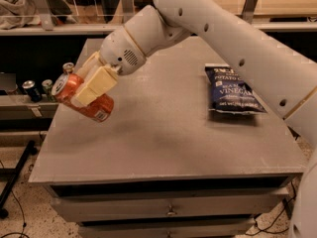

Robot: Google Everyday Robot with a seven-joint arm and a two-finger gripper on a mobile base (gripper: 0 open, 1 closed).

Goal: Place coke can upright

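Fingers (pixel 94 86) of cream plastic on the hand (pixel 85 96) of the white robot arm (pixel 223 38) pinch a red aluminium coke can (pixel 103 109) with silver ends across its middle. The hand sits over the left edge of the flat grey worktop (pixel 163 133), and the can in it hangs partly past that edge. The can is tilted, close to lying on its side. Its silver top points up and to the left, away from the worktop, and its base, with a small white label patch beside it, points down and to the right. The base does not touch the surface. A dark blue crinkled chip bag (pixel 233 89) with white lettering lies flat on the right side of the worktop, well apart from the can. Beyond the left edge, on a lower shelf (pixel 15 102), stands a small dark can (pixel 30 90) with a second one beside it. A silver can top (pixel 68 67) shows just behind the hand. A grey drawer (pixel 124 208) with a small metal pull (pixel 171 212) runs beneath the worktop.
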